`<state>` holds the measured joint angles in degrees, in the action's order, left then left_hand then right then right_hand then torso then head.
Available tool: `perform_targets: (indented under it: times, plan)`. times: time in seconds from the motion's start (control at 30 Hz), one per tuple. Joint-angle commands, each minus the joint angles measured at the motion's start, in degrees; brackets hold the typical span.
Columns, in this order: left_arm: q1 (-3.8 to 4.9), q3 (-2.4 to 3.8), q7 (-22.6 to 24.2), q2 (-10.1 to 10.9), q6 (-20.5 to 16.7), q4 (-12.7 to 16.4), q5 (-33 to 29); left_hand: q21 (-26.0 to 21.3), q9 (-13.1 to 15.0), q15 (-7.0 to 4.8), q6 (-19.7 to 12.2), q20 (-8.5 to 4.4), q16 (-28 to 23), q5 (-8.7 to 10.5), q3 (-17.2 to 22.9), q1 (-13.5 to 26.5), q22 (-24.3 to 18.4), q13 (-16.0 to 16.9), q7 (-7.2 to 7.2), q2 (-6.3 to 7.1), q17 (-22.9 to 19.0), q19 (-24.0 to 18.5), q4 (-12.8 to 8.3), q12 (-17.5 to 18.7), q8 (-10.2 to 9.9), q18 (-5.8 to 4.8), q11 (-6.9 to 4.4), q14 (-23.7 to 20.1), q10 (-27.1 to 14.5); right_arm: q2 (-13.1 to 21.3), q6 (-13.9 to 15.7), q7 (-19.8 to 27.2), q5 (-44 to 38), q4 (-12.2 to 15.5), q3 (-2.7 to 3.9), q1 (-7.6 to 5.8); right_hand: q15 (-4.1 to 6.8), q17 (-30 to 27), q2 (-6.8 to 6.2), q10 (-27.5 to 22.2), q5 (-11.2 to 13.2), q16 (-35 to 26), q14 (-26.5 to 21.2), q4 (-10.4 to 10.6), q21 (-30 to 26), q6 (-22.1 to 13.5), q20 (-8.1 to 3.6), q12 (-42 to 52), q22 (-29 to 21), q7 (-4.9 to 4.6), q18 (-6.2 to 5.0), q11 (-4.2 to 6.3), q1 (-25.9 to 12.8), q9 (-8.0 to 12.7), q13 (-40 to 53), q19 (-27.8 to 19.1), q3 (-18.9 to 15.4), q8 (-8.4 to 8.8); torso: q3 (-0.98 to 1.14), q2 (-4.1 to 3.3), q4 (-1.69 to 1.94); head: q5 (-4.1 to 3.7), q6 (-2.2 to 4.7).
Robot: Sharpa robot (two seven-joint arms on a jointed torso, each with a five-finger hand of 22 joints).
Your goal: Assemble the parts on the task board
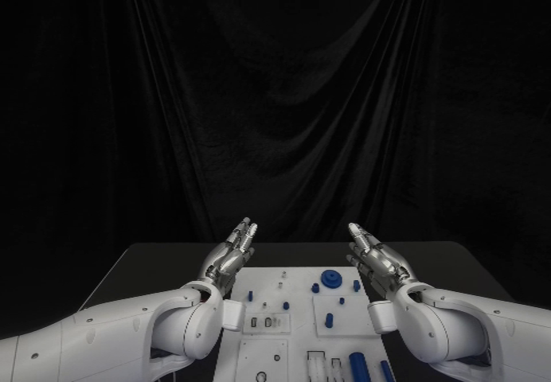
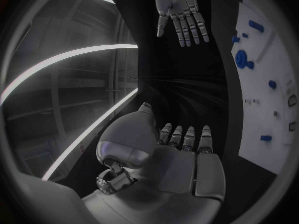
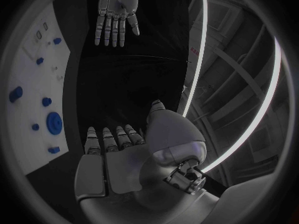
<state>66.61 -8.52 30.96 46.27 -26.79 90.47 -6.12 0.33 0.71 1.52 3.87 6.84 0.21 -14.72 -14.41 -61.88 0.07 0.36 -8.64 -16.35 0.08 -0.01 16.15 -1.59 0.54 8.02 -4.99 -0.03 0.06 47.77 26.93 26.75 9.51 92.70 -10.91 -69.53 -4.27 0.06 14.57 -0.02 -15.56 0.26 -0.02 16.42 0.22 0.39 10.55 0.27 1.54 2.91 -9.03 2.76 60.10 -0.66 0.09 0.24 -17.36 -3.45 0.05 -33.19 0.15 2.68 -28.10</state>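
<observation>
Broadly, a black tabletop (image 1: 155,259) carries a long white task board (image 1: 301,318) at its middle, and two white arms reach in from either side so that the board lies between them. The left hand (image 1: 230,255) and the right hand (image 1: 379,256) are raised above the board's far end, palms facing each other, fingers straight and held apart, with nothing in either one. Scattered on the board are small blue parts: a round toothed disc (image 1: 330,278) near the far end, a short peg (image 1: 329,320) at the middle, and a longer cylinder (image 1: 357,367) near the bottom edge. In the right wrist view the disc (image 3: 54,120) sits among smaller blue pieces on the white plate. No part has been picked up yet, so the step in hand looks like choosing and reaching for a first part. To do that well, one hand should probably come down straight over a single piece, close its fingers around the sides without nudging neighbours, while the other stays clear of the board. Much is hard to read: the arms cover the board's side edges, the near end is cut off, the tiny holes and slots are too small to tell apart, and which part fits which socket cannot be judged
</observation>
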Motion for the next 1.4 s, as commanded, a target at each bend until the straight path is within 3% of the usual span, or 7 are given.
perform_targets:
  times: [0.03,0.4,0.43,0.63,0.93,1.07,1.4]
  plan:
    - [1.19,-0.96,3.95,0.20,13.14,0.33,-5.28,-0.33,0.17,1.48,1.13,1.66,-0.21,-2.05,0.57,-2.92,-0.07,0.17,1.11,-0.44,-0.08,0.01,0.65,-0.67,0.36,1.62,1.82,0.03,0.09,0.49,-12.09,-3.09,6.43,0.67,-1.08,-1.29,-0.85,-0.06,0.06,0.02,-0.50,-0.26,0.02,0.29,0.14,0.19,1.06,-0.27,-1.24,-2.24,-1.18,-1.54,2.18,-0.22,-0.09,0.17,-0.66,-1.29,0.01,-0.09,0.00,0.00,0.02]
    - [3.27,-3.54,5.55,0.66,21.40,0.60,-8.37,-0.33,0.33,1.52,2.20,0.94,-0.21,-7.03,3.37,-5.40,-0.07,0.32,2.95,-0.49,-0.08,0.01,0.67,-1.55,0.56,0.84,4.85,0.03,0.18,1.15,-17.41,-4.15,9.31,1.31,-3.28,-3.23,-1.88,-0.06,0.09,0.02,-0.35,-0.26,0.02,0.30,0.34,0.14,2.02,-0.27,-1.09,-2.88,-1.18,-4.44,1.88,-0.27,-0.09,0.40,-1.10,-1.84,0.01,-0.09,0.00,0.00,0.02]
    - [2.93,-3.55,4.98,-0.57,32.72,-4.92,-6.56,-0.33,0.34,1.59,2.31,0.97,-0.21,-7.39,3.58,-5.65,-0.07,0.33,3.03,-0.49,-0.08,0.01,0.64,-1.63,0.58,0.79,4.93,0.03,0.19,4.50,-23.97,-5.31,9.30,0.56,-3.29,-2.44,-1.96,-0.06,0.09,0.02,-0.32,-0.26,0.02,0.30,0.34,0.15,2.07,-0.27,-1.09,-2.97,-1.18,-4.52,1.90,-0.28,-0.09,0.40,-1.11,-1.90,0.16,-0.37,0.62,0.38,-2.60]
    - [2.59,-3.55,6.29,0.01,28.82,-4.80,-5.58,1.85,1.35,4.60,9.57,4.17,1.54,-17.66,6.37,-12.27,1.53,1.60,9.39,0.76,0.78,2.13,0.00,-8.99,2.67,0.90,8.81,1.54,3.74,4.89,-25.67,-5.84,9.11,0.38,-3.29,-2.26,-3.11,0.01,0.09,0.38,-0.20,-0.14,0.06,0.29,0.73,1.82,3.13,1.16,-0.85,-7.12,-1.20,-7.02,2.23,-0.93,0.43,0.88,-1.52,-5.94,0.32,-0.44,1.12,-0.83,-3.23]
    - [2.17,-3.55,7.79,0.71,28.01,-5.81,-4.40,6.62,1.97,6.25,15.26,6.90,7.05,-22.29,7.92,-16.64,4.03,2.45,11.31,1.94,1.87,9.25,0.06,-17.01,4.93,2.03,11.49,5.60,7.06,6.16,-27.99,-7.08,8.71,-0.30,-3.29,-2.23,-6.59,2.37,-0.44,4.35,-1.94,7.50,5.12,0.18,4.87,6.29,5.62,12.76,1.28,-8.22,-0.50,-13.72,5.84,-2.00,2.48,7.41,-2.24,-14.04,0.24,-0.64,1.54,-0.85,-4.91]
    - [2.12,-3.55,8.74,1.98,27.80,-5.89,-2.18,9.06,2.33,7.71,18.53,8.38,12.25,-24.25,9.53,-18.40,5.07,3.15,12.45,2.97,2.77,13.35,-0.38,-23.53,6.57,2.09,12.94,10.30,9.96,7.03,-27.90,-7.19,8.32,-0.40,-3.29,-2.28,-7.46,5.36,-1.76,9.82,-11.47,19.10,14.71,-2.25,12.00,10.61,6.08,29.09,4.23,-9.40,-0.41,-15.71,15.49,-2.80,4.84,21.13,0.62,-20.27,0.12,-0.90,1.23,0.04,-6.50]
    - [2.13,-3.55,11.20,5.44,28.88,-3.94,-0.69,19.61,2.70,9.58,24.04,9.44,26.59,-24.91,15.67,-19.88,9.85,4.11,14.37,4.76,6.53,28.81,-2.15,-32.21,8.79,1.47,15.87,25.97,16.01,10.14,-26.28,-6.44,-4.41,0.05,-3.28,-3.69,-6.46,9.76,-4.68,16.56,-15.22,33.37,32.51,-10.27,22.43,19.55,5.00,45.02,7.66,-11.60,-1.00,-15.61,28.69,-5.14,7.02,44.13,3.68,-32.46,-0.09,-1.08,1.65,0.80,-9.80]
